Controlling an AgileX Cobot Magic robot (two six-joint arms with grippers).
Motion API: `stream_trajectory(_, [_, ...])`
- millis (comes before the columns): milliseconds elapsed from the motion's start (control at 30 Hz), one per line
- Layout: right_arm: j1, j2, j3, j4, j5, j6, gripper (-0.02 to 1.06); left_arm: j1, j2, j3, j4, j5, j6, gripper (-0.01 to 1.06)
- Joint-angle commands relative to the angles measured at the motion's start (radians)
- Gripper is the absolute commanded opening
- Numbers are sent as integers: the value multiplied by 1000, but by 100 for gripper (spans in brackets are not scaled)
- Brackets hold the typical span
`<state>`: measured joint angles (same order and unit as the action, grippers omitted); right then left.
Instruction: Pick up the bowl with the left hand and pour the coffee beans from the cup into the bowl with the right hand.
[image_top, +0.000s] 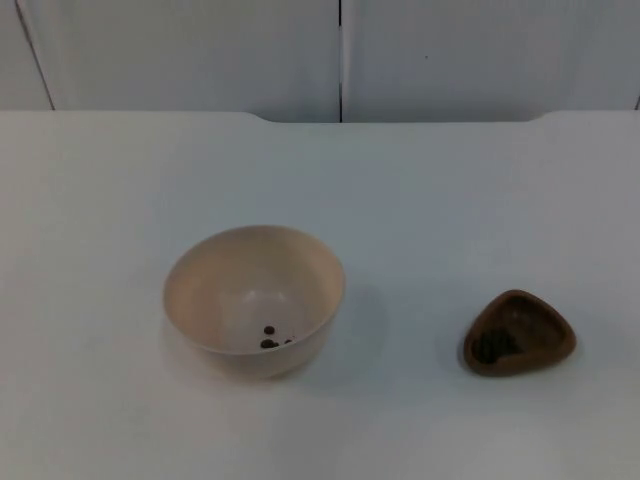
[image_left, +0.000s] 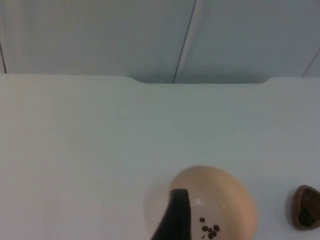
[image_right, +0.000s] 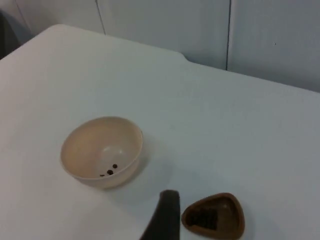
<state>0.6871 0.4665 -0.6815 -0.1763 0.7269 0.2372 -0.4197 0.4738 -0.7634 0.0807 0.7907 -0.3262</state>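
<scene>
A beige bowl (image_top: 255, 300) stands upright on the white table, left of centre, with a few coffee beans (image_top: 272, 338) on its bottom. A brown, rounded-triangular cup (image_top: 518, 333) sits to its right, apart from it, with dark beans (image_top: 492, 347) inside. My left gripper (image_left: 172, 220) hangs above the table on the near side of the bowl (image_left: 220, 200), with the cup (image_left: 305, 207) further off. My right gripper (image_right: 164, 215) is also raised, on the near side of the cup (image_right: 214, 216). Neither gripper holds anything.
The white table (image_top: 420, 200) ends at a grey partition wall (image_top: 340, 50) with a vertical seam. A shallow notch cuts the table's far edge near the middle.
</scene>
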Motion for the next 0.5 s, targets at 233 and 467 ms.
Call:
stream_trajectory(233, [-4,-172,51,161,161,-222,75,2,-147,4,-15,47,70,74])
stream_trajectory(467, [-4,-269,65,165,233,-226,75,2,-237,6,-15,102,141,74])
